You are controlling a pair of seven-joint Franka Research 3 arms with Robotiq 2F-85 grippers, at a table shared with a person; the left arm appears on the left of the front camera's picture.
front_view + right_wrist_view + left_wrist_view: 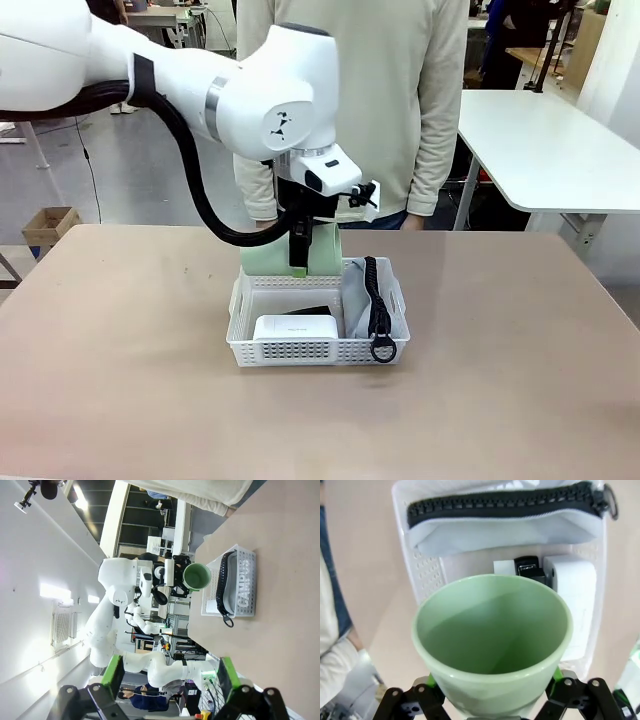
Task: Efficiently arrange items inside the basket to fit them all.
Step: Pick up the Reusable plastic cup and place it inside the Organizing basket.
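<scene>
One tan table (pixel 120 380) carries the work, with a white table (pixel 545 150) behind it in a grey-floored room and a cardboard box (pixel 48 226) on the floor at picture left. A person in a cream sweater (pixel 400 100) stands at the far edge.

We see our left gripper (pixel 298 262) clamped on the pale green cup (pixel 330 255), holding it above the far end of the basket (pixel 315 348). From the front, the white rounded box (pixel 294 328) lies in the near left part, a black object just behind it, and the grey pouch (pixel 358 300) stands on edge along the right wall, its black strap (pixel 378 310) draped over the near rim.

Our left wrist view (pixel 490 645) looks down into the cup's hollow mouth and picks out the small black stapler (pixel 527 566) beside the box. Our right wrist view reads "CAMPUS" (pixel 243 584) on the basket wall, and shows the right gripper (pixel 170 677) spread wide, well away from the table.
</scene>
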